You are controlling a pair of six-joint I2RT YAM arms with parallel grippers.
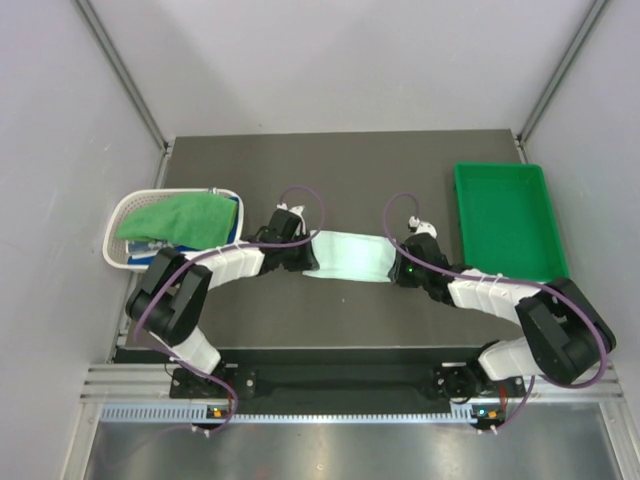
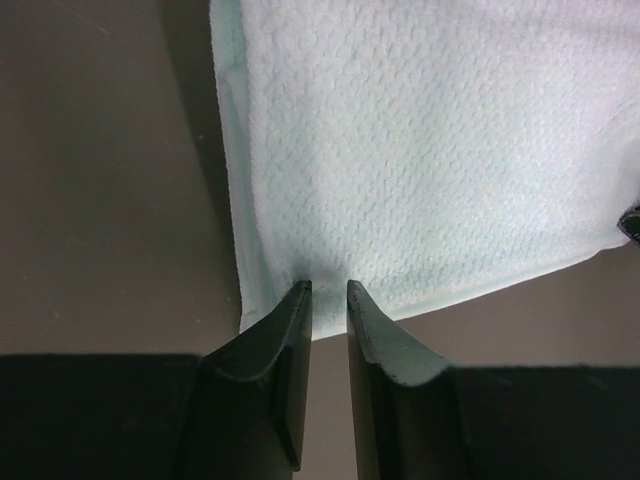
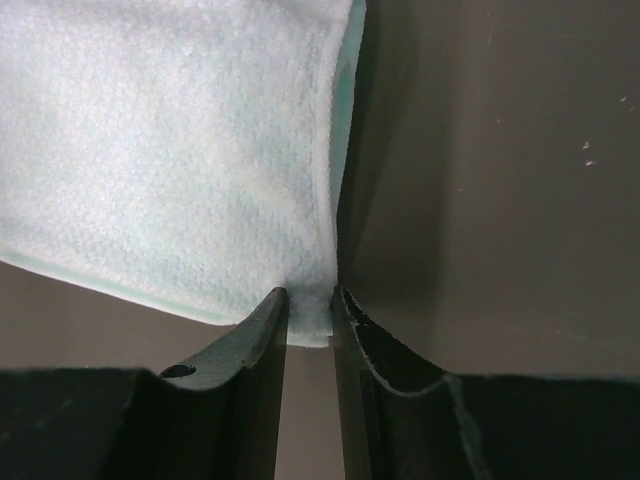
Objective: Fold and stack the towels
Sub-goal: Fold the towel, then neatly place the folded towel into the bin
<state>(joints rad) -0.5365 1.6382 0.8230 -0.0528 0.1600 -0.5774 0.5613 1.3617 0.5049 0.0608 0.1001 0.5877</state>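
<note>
Mint towel [image 1: 348,255] flat on desk [image 1: 330,170] centre, long axis left-right, between your arms. Right fingers [image 3: 262,340] slightly apart at near right corner. Left fingers [image 2: 285,340] narrowly apart at near left edge; can't tell if gripping.

Left arm [image 1: 210,265]: stretched forward and inward, elbow bent out to the left.
Left gripper [image 2: 326,290]: jaws nearly together, tips over the edge of the pale towel [image 1: 350,255].
Right arm [image 1: 490,293]: mirrors it, elbow out to the right.
Right gripper [image 3: 310,296]: jaws narrow, slightly open over the towel's corner.
</note>
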